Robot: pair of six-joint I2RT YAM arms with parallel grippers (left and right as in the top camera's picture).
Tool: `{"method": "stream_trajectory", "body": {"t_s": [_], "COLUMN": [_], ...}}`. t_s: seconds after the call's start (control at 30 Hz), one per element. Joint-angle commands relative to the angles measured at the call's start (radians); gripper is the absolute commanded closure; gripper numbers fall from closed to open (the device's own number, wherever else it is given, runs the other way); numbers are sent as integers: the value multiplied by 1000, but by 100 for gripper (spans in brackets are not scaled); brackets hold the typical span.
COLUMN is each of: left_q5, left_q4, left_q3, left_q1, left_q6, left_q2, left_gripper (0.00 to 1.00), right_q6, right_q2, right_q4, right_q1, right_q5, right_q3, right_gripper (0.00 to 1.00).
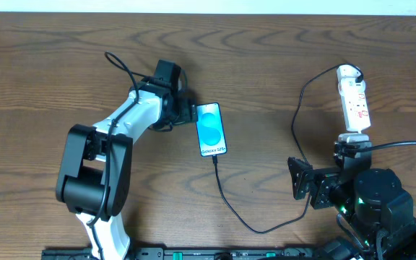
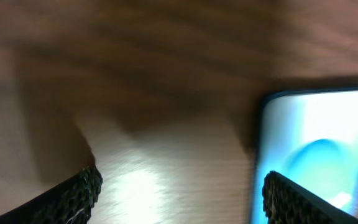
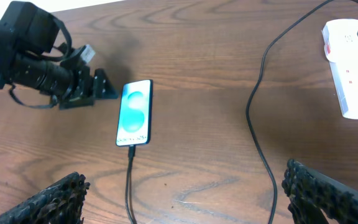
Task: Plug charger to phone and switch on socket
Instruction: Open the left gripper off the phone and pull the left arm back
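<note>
The phone [image 1: 211, 130] lies flat mid-table, blue screen up, its text end toward the front. The charger [image 1: 226, 198] is a thin black cable whose tip sits in the phone's near end [image 3: 131, 148]. From there it loops along the front and up to the socket [image 1: 354, 97], a white strip at the right rear. My left gripper [image 1: 189, 113] is open just left of the phone. In its wrist view, bare wood shows between the fingers [image 2: 86, 193] and the phone [image 2: 322, 143] lies at the right one. My right gripper [image 3: 185, 193] is open and empty over the table, below the socket [image 3: 353, 68].
The charger's slack [image 3: 260, 124] rises in a curve between the phone and the socket. My left arm [image 1: 96, 162] crosses the left half of the table. A black lead [image 1: 403, 144] runs off the right edge by my right arm.
</note>
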Motion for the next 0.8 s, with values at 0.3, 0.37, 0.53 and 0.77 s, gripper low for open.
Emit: {"method": "stream_trajectory", "body": {"t_s": [0.3,0.37,0.53,0.77], "left_q5": [-147,-169,-256,-355], "left_q4": [-50,-50,-53,-97], "left_q3": [-34,-34,-34,-35], "left_q1": [10,10,10,10], "left_q6": [6,6,6,6], "left_q2": [-326,-403,-592,-824], "left_gripper": [14,13,14,13], "right_q6": [16,16,16,16], "right_q2": [3,3,3,3], "right_q4": [1,1,-2,-1], "right_q1": [-8,-8,-8,-8], "right_q5": [14,14,14,14], "right_q3": [12,12,12,11], "right_gripper": [1,1,1,1]}}
